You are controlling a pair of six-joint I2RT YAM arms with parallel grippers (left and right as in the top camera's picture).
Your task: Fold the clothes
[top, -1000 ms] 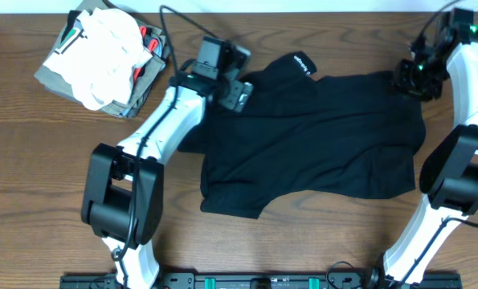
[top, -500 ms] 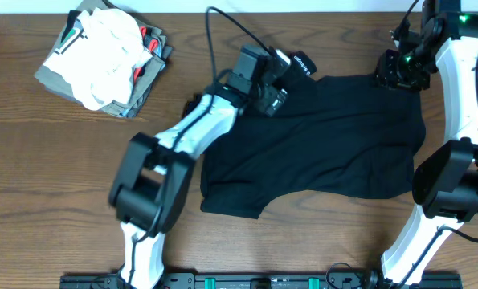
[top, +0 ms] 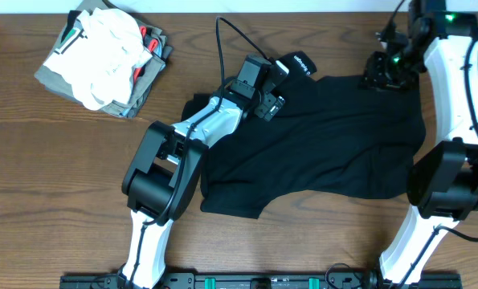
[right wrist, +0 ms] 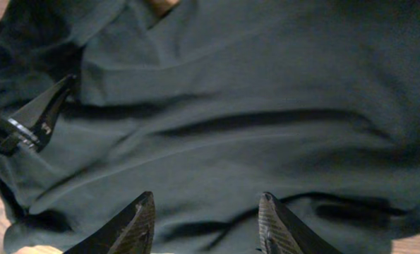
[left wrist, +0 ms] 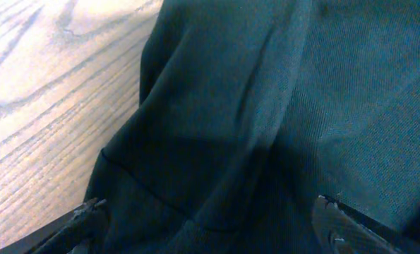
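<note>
The black garment (top: 327, 144) lies spread and rumpled across the middle of the wooden table, a small white logo (top: 302, 63) at its far edge. My left gripper (top: 272, 90) hangs over the garment's far left part, next to the logo. In the left wrist view its fingers (left wrist: 210, 220) are wide apart over a fold of black cloth (left wrist: 266, 120), holding nothing. My right gripper (top: 381, 74) is over the garment's far right corner. In the right wrist view its fingers (right wrist: 206, 212) are open above wrinkled black fabric (right wrist: 252, 106).
A stack of folded white, olive-grey and red garments (top: 104, 58) sits at the far left corner. Bare wooden table (top: 54, 177) lies to the left and along the front. Both arms reach in from the near edge.
My left gripper moved right from the garment's left edge to beside the logo, then settled slightly. My right gripper shifted left and further back over the garment's far right corner.
</note>
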